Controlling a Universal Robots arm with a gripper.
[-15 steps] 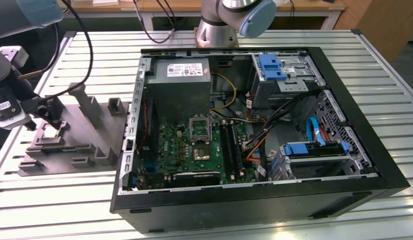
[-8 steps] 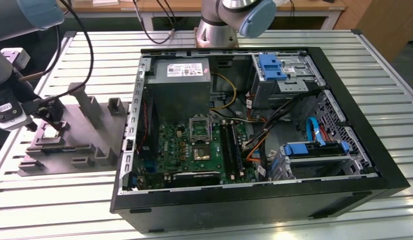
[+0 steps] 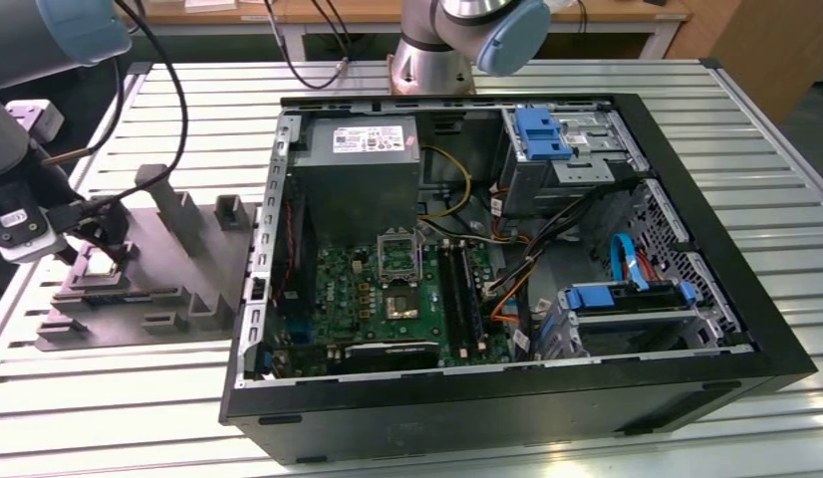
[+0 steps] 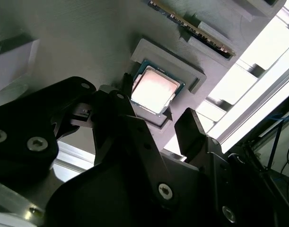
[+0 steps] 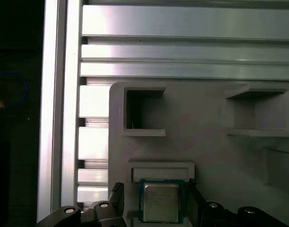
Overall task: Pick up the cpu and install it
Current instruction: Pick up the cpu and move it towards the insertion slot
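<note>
The small flat square cpu with its dull silver metal top (image 4: pixel 155 90) lies metal face up in a shallow raised square nest (image 5: pixel 158 170) near one edge of the large grey plastic fixture (image 3: pixel 185 249). The nest's low walls keep the chip square and at a known spot. I judge that is why it sits there and not loose on the slatted aluminium counter (image 3: pixel 145 398) under the fixture.

The black 2-fingered claw (image 4: pixel 156 101) hangs right over that nest with its fingers apart, 1 on each side of the chip. Both wrist views show a sliver of fixture between each finger and the chip's pale rim, so nothing is gripped yet. The spread looks chosen to meet 2 opposite edges and spare the underside.

Beside the fixture, toward the exterior view's right, the open black computer case (image 3: pixel 730 378) lies on its side. Its green motherboard (image 3: pixel 372 299) and rectangular silver-framed socket (image 3: pixel 399 247) face up. I judge it is laid that way so the socket can be reached from straight above.
</note>
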